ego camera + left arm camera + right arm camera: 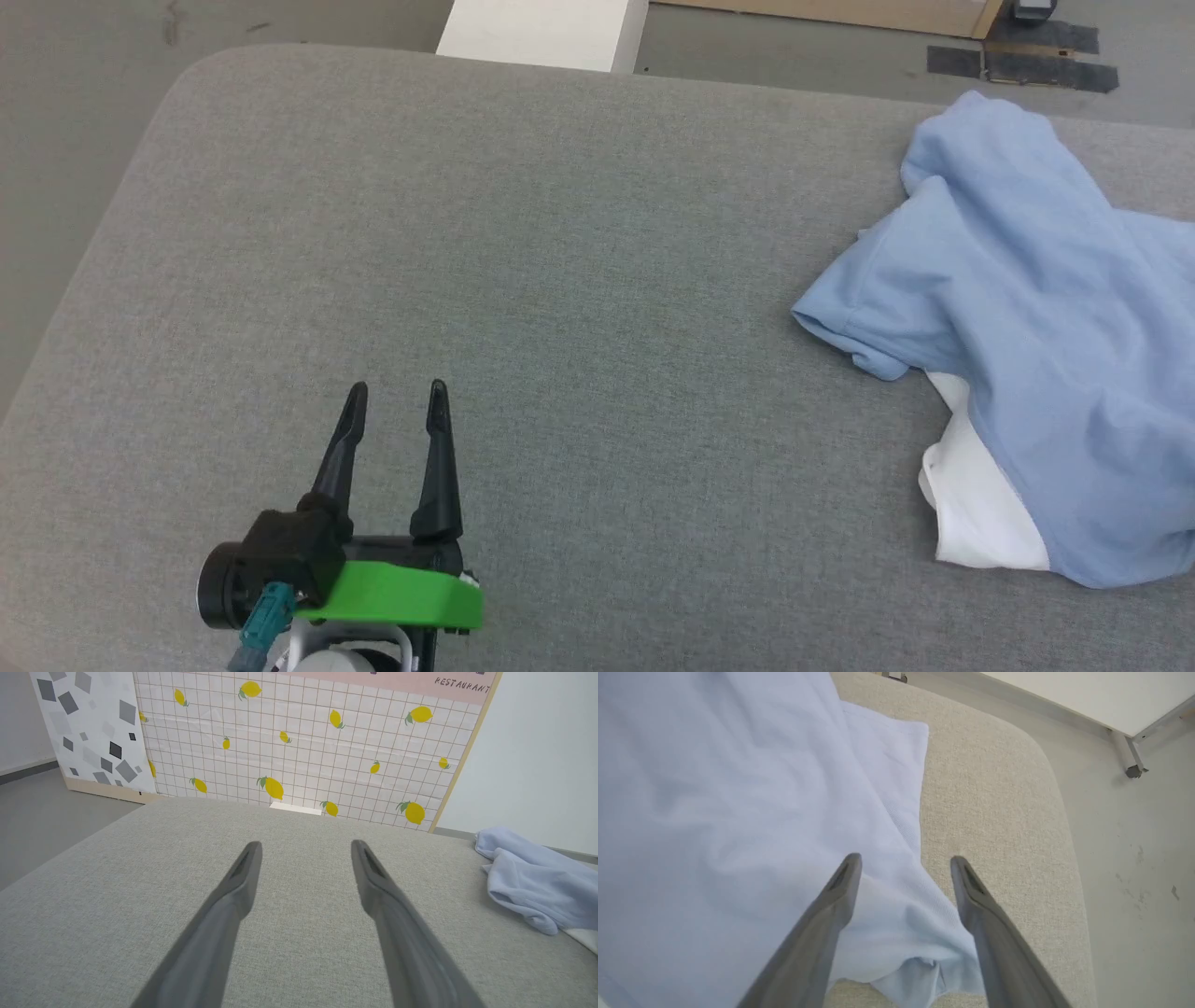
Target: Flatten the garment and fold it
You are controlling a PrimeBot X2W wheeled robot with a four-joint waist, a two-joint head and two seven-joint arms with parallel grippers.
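The shirt (1046,308) lies crumpled on the right side of the desk (560,280) and runs off the right edge of my head view. White lining (980,504) shows at its near left corner. I judge its long axis to run from the far edge down toward the near right. 1 sleeve opening points left, at the bare middle of the desk.

My left claw (397,386) sits near and left, released, its 2 fingers spread with nothing between them. It is well apart from the shirt, which lies to its right and farther off, at the right edge of the left wrist view (528,877).

My right claw (906,859) hangs directly over the shirt (738,812), fingers spread. A loose fold of blue cloth lies between and under them, and I see no pinch on it. Bare desk and its rounded corner lie just to the right.

So the right arm is the nearer one. As I judge it, spreading the cloth means drawing it left into the open desk, and the left claw must travel right to reach that sleeve.

Readable writing: "RESTAURANT" (460,685) on the pink strip above the lemon panel (303,742). I can read nothing on the shirt.
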